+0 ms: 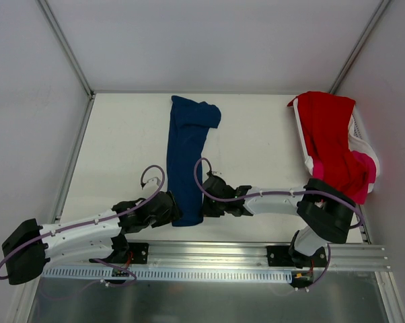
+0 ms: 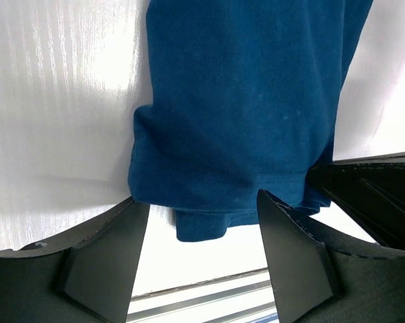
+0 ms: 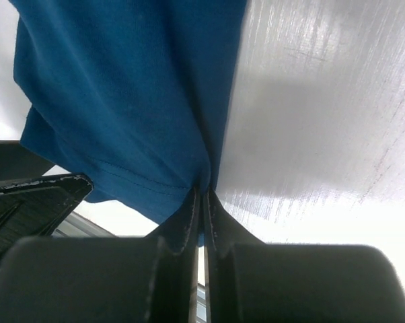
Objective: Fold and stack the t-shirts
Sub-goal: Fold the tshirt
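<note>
White table (image 1: 122,134) bears navy tee (image 1: 187,161), right hand (image 3: 202,195) pinching hem

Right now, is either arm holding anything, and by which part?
The right gripper is shut on the navy blue cotton t-shirt, pinching its right edge by the near hem. The left gripper stands open astride that hem, gripping nothing.

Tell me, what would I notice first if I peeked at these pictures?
A long blue t-shirt lies folded down the middle of the white table. At its near end the right pincer is pinched shut on the cloth, while the left pincer stands open around the other corner. Far right, a red t-shirt drapes over a white basket, with a pink t-shirt peeking beneath.
</note>
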Controlling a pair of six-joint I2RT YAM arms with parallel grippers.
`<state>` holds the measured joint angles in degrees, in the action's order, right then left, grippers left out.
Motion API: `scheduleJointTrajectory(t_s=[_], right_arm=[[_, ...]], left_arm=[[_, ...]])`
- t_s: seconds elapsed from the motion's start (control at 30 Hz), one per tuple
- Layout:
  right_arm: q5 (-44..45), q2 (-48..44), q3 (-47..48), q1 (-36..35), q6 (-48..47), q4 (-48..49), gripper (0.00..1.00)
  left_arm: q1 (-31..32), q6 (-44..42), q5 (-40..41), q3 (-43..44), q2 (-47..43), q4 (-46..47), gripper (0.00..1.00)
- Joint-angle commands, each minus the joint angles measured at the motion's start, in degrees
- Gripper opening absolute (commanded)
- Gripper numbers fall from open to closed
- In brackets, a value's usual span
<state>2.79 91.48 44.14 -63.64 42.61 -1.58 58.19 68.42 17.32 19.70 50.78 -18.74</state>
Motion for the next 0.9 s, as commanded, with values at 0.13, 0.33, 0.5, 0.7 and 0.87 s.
scheduleJointTrajectory(t_s=[0.13, 0.33, 0.5, 0.7, 0.87], right_arm=[[1.61, 0.71, 1.12, 0.27, 0.46, -1.84, 0.01], [2.05, 1.15, 0.51, 0.97, 0.81, -2.19, 0.00], [2.49, 0.37, -1.51, 2.81, 1.86, -2.19, 0.01], [3.02, -0.95, -3.09, 4.75, 2.04, -2.19, 0.00], [3.19, -1.83, -4.68, 6.33, 2.21, -2.19, 0.01]], left_arm=[[0.60, 0.92, 2.89, -1.60, 2.83, -3.93, 0.64], [0.60, 1.62, 2.89, -1.77, 3.09, -3.93, 0.56], [0.60, 1.98, 3.07, -1.77, 3.79, -3.76, 0.49], [0.95, 2.07, 3.24, -0.72, 6.78, -3.67, 0.41], [1.22, 1.98, 3.42, -0.02, 8.36, -3.67, 0.39]])
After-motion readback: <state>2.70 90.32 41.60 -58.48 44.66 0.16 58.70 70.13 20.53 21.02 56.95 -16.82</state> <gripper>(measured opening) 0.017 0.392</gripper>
